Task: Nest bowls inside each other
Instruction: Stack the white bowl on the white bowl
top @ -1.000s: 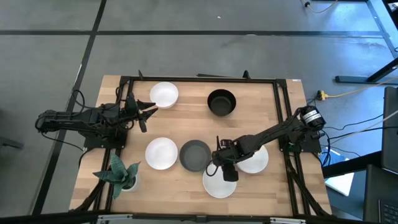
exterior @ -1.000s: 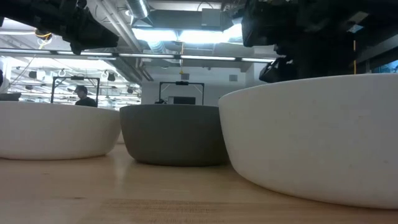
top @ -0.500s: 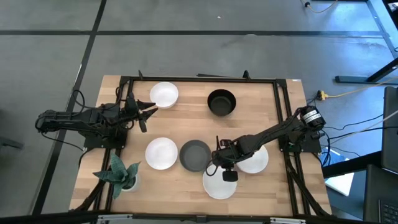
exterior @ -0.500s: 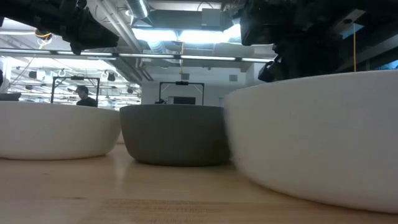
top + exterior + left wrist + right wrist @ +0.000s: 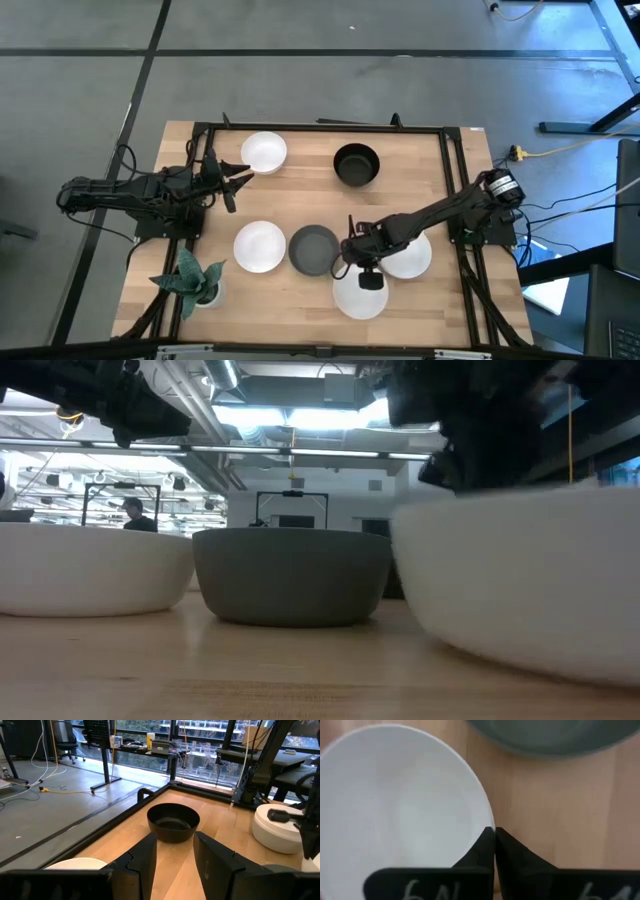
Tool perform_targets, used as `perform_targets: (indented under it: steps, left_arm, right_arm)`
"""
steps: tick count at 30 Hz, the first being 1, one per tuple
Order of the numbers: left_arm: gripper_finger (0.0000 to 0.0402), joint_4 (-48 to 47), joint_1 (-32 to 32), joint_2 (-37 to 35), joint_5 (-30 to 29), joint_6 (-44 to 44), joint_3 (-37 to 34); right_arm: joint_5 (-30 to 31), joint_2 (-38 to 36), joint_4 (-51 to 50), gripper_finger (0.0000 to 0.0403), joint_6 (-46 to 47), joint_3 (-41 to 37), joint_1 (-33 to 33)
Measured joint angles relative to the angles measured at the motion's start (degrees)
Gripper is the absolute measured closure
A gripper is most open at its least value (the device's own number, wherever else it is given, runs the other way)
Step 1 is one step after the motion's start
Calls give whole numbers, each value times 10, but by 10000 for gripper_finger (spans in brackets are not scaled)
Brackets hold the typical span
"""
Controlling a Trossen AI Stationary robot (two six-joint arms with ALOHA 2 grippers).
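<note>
Your right gripper (image 5: 362,268) sits in the lower middle of the high view, fingers pressed together on the rim of the plain white round bowl (image 5: 360,296) nearest the table's front edge. In the right wrist view the two dark fingertips (image 5: 486,845) meet on that rim with no gap between them. Compared with a second ago, the bowl has slid toward the right of the frame: in the high view it has moved from under the gripper's left side to sit more squarely below it, and in the low view its near wall (image 5: 520,585) has drifted right, opening a clear gap beside the matte dark grey bowl (image 5: 290,574). I read that as the carry starting, a drag or early lift toward a partner bowl; nothing is nested yet.

The held bowl is round, so it has no long axis in plan; its mouth faces up, and in the low view the rim looks close to level, though motion blur hides any tilt.

Farther back, the grey bowl (image 5: 314,250) sits just left of the gripper, another white bowl (image 5: 410,257) lies partly under your right arm, and a third white bowl (image 5: 259,246) sits left of the grey one. At the far side stand the glossy black bowl (image 5: 356,164) and a fourth white bowl (image 5: 263,152). Your left gripper (image 5: 240,175) waits beside that one, fingers spread and empty.
</note>
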Motion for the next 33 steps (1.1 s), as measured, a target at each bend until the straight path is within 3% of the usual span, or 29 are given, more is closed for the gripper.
perform_targets:
  steps: [16,25,33]
  left_arm:
    - [278,0,0,0,0,0,0]
    - [278,4,0,0,0,36,0]
    - [278,4,0,0,7,44,0]
  right_arm:
    - [17,-34,-119,401,-41,152,-39]
    - [41,-60,-230,402,35,164,-40]
    - [92,-127,-318,403,112,164,-24]
